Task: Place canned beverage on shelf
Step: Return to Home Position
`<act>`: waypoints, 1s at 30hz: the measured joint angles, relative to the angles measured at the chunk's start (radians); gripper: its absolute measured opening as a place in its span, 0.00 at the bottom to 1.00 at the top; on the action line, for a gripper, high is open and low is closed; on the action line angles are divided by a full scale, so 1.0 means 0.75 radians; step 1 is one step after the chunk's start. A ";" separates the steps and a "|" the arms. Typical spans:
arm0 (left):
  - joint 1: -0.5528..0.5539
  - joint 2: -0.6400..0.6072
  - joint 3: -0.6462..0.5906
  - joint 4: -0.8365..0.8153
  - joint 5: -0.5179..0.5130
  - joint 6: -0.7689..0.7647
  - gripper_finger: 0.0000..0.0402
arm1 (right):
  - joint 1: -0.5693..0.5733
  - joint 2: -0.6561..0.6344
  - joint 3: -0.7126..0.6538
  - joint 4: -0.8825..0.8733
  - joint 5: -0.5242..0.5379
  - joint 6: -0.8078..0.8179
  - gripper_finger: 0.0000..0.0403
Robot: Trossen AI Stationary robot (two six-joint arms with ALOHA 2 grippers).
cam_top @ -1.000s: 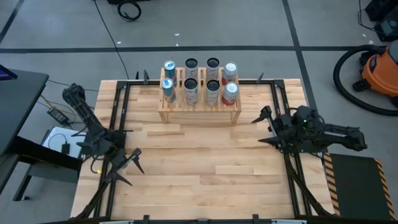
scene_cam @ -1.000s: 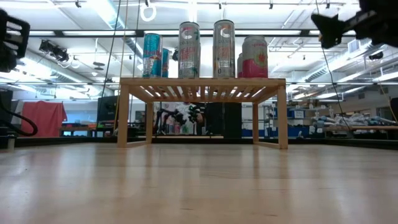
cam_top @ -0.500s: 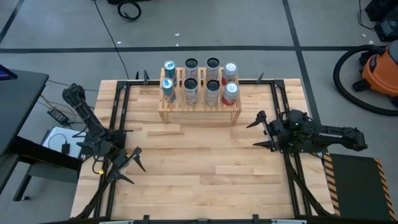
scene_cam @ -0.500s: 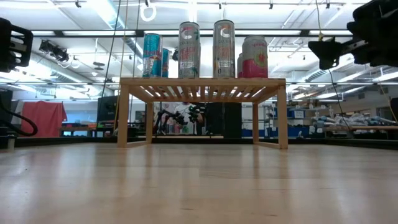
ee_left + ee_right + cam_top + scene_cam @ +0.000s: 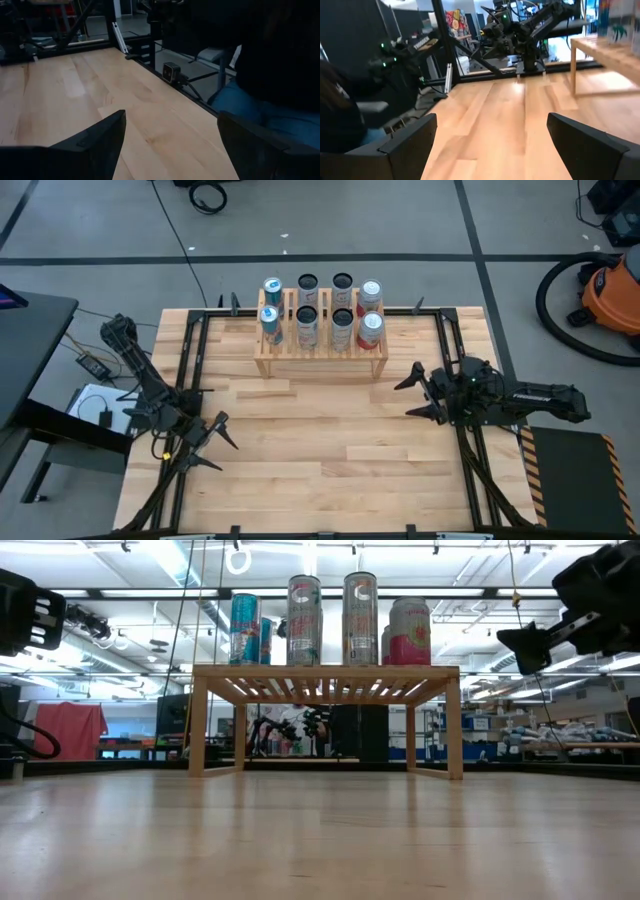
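Eight cans [image 5: 306,326] stand in two rows on the shelf [image 5: 320,362] at the far edge of the table [image 5: 330,475], while the left gripper [image 5: 214,442] and right gripper [image 5: 408,392] hover open-jawed and empty, so placing appears complete and only parking the arms is left.

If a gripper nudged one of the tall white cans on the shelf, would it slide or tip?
Probably tip: the tall white can is narrow for its height, standing on the slatted shelf. The next can stands close, so it might get knocked. Once down, it would likely roll.
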 joint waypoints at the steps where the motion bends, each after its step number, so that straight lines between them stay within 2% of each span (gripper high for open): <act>1: 0.000 0.000 0.000 0.000 0.000 0.000 0.79 | 0.000 0.000 0.000 0.000 0.000 0.034 0.97; 5: 0.000 0.000 -0.001 0.000 0.000 0.000 0.79 | 0.000 0.000 0.000 0.000 0.000 0.108 0.97; 14: 0.000 -0.034 -0.001 -0.002 0.000 -0.001 0.79 | 0.000 -0.001 0.000 0.001 0.002 0.111 0.97; 24: 0.000 -0.278 -0.001 -0.001 -0.001 -0.001 0.79 | 0.024 -0.147 0.000 0.001 0.004 0.111 0.97; 30: 0.000 -0.397 -0.001 -0.001 -0.001 -0.001 0.79 | 0.052 -0.144 0.000 0.024 0.004 0.111 0.97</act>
